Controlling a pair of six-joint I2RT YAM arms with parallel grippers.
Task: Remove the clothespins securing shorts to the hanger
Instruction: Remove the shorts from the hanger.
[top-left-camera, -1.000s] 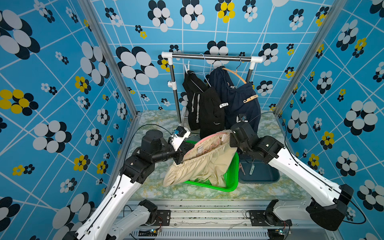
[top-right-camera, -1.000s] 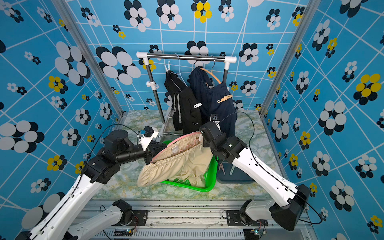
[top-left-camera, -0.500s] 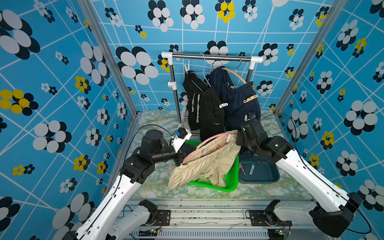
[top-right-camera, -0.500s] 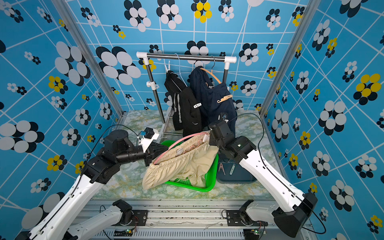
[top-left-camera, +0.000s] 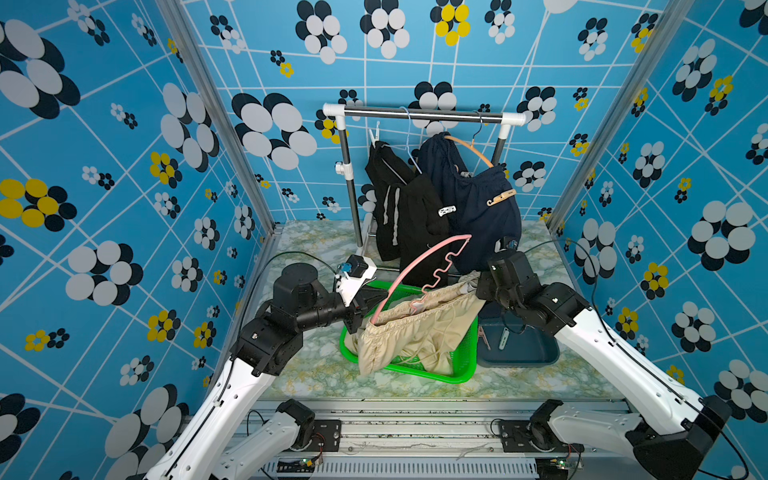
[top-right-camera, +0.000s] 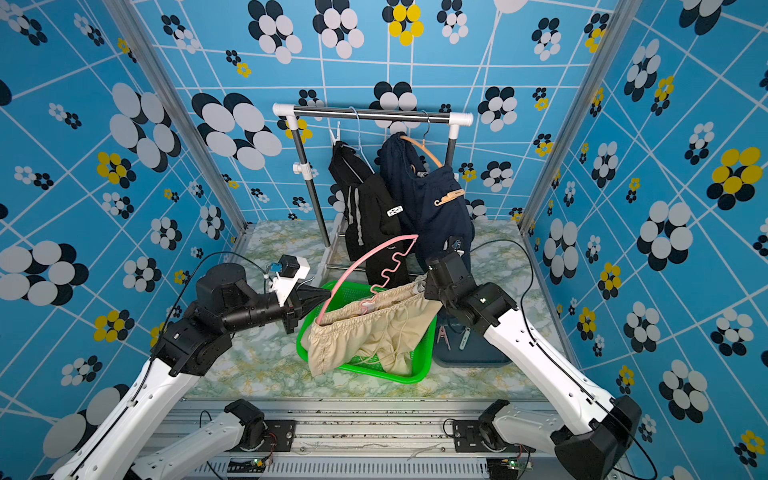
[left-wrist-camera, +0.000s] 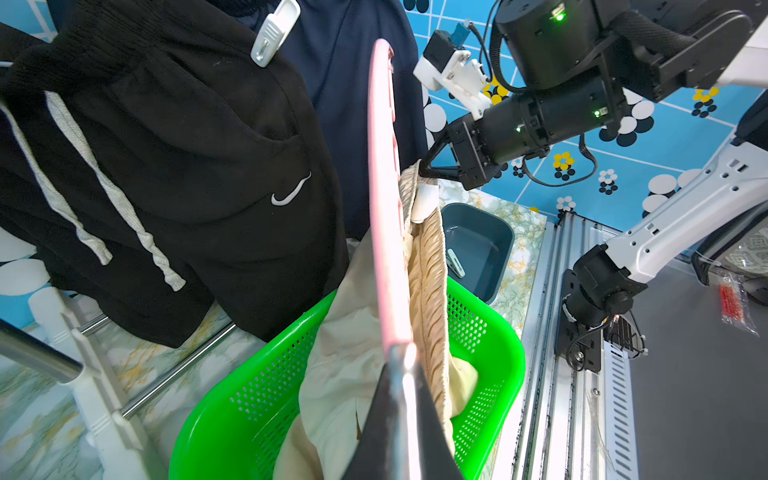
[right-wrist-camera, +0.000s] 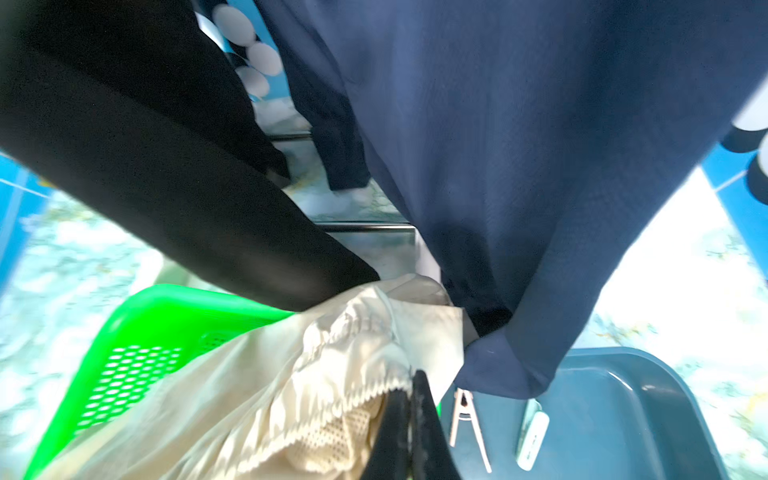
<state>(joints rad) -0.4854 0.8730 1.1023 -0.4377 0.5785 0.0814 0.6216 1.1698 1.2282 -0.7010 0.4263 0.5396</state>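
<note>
1. In both top views we see the left gripper (top-left-camera: 376, 305) clamped on the low end of the curved pink plastic hanger (top-left-camera: 415, 262). The right gripper (top-left-camera: 478, 286) is pinched shut on the waistband of the soft beige shorts (top-left-camera: 419, 332), which sag over the perforated green plastic basket (top-left-camera: 457, 376). One leg hangs over the basket's front rim, so we judge that a release here could spill the shorts onto the marbled tabletop (top-left-camera: 316, 374).
2. Behind, a white plastic clothespin (top-left-camera: 446, 210) grips the black shorts (top-left-camera: 409, 232), and a tan wood-coloured clothespin (top-left-camera: 500, 197) grips the navy shorts (top-left-camera: 478, 220).
3. In the left wrist view our closed fingers hold only the hanger's thin edge, so a hard pull from the right could twist it loose. We cannot tell whether the pale tab (left-wrist-camera: 424, 199) under the right gripper's tip is a clip or a label. If it is a clip, tugging would strain the cloth.
4. In the right wrist view the jaws are shut on the ruffled waistband. The navy hem hangs just beside them, so lifting could snag it and drag it off the rack. A wooden clothespin (right-wrist-camera: 464, 405) and a pale mint clothespin (right-wrist-camera: 534, 430) lie in the dark blue-grey plastic tray (right-wrist-camera: 623, 415).
</note>
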